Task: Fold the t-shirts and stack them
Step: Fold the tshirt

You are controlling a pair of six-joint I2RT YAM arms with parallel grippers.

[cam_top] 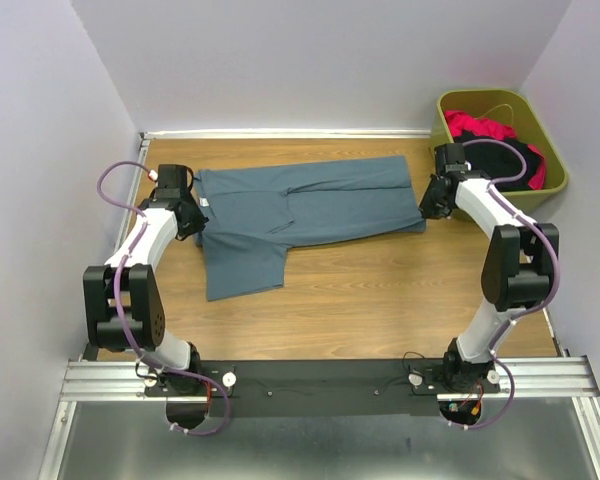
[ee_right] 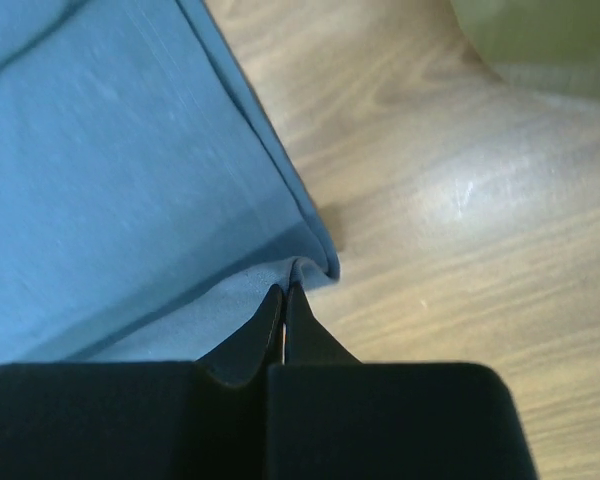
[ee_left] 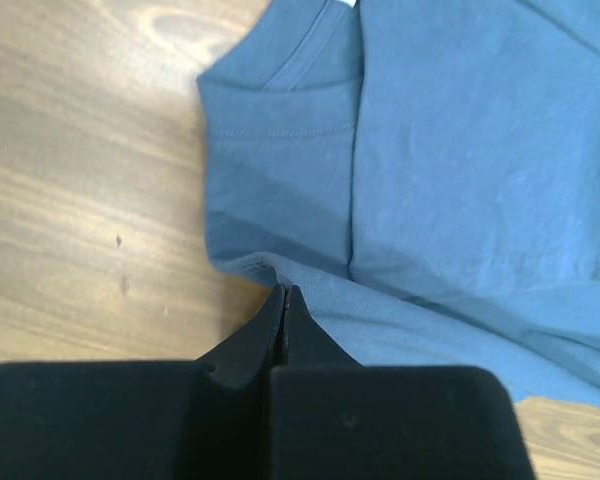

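A slate-blue t-shirt (cam_top: 310, 205) lies partly folded across the far half of the wooden table, its collar (ee_left: 315, 55) to the left. My left gripper (cam_top: 193, 222) is shut at the shirt's left edge, and its tips (ee_left: 285, 292) pinch the lower layer of cloth (ee_left: 460, 200). At the shirt's right end my right gripper (cam_top: 429, 208) is also shut. Its tips (ee_right: 285, 290) pinch a puckered corner of the hem (ee_right: 315, 260). A red-pink t-shirt (cam_top: 477, 127) and a black t-shirt (cam_top: 520, 158) lie bundled in the bin.
The olive-green bin (cam_top: 480, 96) stands at the back right corner, just beyond my right arm. Pale walls close the table at the back and both sides. Bare wood (cam_top: 380, 300) stretches between the shirt and the arm bases.
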